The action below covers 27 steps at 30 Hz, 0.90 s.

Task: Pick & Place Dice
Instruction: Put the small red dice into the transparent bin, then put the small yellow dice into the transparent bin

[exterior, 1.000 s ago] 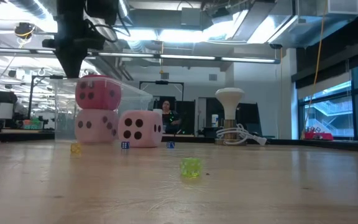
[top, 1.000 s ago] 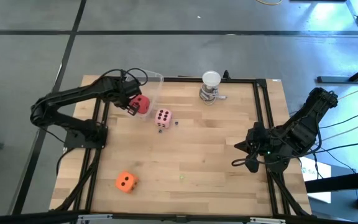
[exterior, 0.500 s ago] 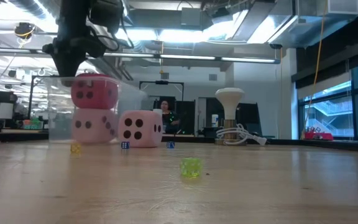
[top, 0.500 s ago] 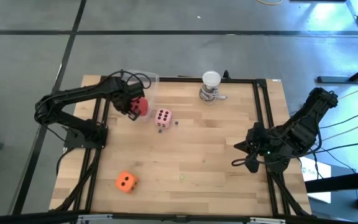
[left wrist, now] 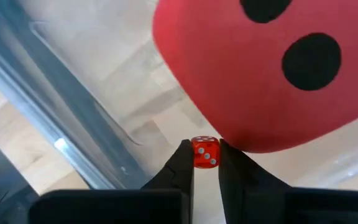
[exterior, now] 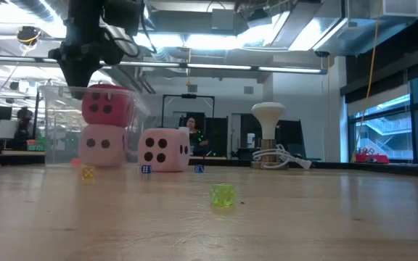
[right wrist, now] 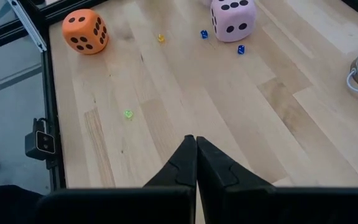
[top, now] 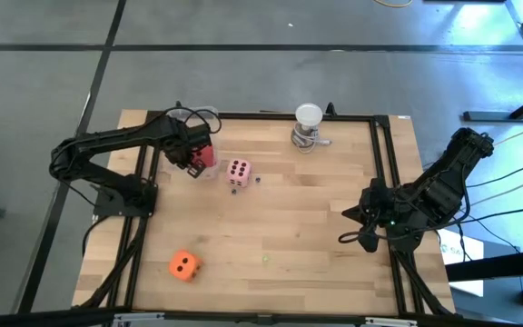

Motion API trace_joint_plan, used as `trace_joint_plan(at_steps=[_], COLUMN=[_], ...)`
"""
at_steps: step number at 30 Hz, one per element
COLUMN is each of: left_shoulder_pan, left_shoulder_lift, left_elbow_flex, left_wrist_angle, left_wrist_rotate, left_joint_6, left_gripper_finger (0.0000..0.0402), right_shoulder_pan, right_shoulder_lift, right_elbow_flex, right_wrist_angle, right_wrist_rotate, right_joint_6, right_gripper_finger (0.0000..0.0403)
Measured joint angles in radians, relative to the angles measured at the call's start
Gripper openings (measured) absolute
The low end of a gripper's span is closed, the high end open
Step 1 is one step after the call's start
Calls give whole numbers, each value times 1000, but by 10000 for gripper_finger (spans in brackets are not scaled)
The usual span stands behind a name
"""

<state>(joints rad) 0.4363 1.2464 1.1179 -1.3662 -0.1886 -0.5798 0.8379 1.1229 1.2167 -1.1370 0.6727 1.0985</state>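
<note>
High view: the left pincer (top: 192, 156) sat over the red die (top: 206, 156), a little nearer the table's (top: 316, 236) near edge than a second before; the clear box (top: 189, 118) had slid left. One pink die (top: 238, 170) lay just beside the red one, the orange die (top: 183, 265) well apart by the near edge, with open wood between. The right pincer (top: 356, 227) waited at the right rail.

Low view: the red die (exterior: 107, 105) rested on a second pink die (exterior: 101, 144) inside the clear box (exterior: 56, 123), whose wall had shifted left of the stack.

Left wrist view: the left pincer (left wrist: 205, 163), narrow, held a tiny red die (left wrist: 205, 152) (its fingers nearly together) against the big red die (left wrist: 272, 68).

Right wrist view: the right pincer (right wrist: 196, 152) was closed, holding nothing, bare table between it and the orange die (right wrist: 86, 30).
</note>
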Motion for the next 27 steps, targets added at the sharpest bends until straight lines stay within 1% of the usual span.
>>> trace_joint_plan(at_steps=[5,10,14,19,24,27], left_shoulder_pan=[5,5,5,5,5,5], left_shoulder_lift=[-1,-2,-2,-2,-2,-1], left_elbow_flex=[0,0,0,0,2,32], left_wrist_angle=[-2,-13,-37,-48,-52,-58], left_wrist_rotate=[-19,-10,7,30,27,1], left_joint_6=[0,0,31,52,75,73], left_gripper_finger=[60,71,85,118,155,169], right_shoulder_pan=[0,0,0,0,0,0], right_shoulder_lift=[0,0,0,0,0,0], right_elbow_flex=[0,0,0,0,0,0], right_wrist_angle=[0,0,0,0,0,0], right_wrist_rotate=[0,0,0,0,0,0], right_joint_6=[-3,-7,-7,-14,-14,-15], right_gripper_finger=[0,0,0,0,0,0])
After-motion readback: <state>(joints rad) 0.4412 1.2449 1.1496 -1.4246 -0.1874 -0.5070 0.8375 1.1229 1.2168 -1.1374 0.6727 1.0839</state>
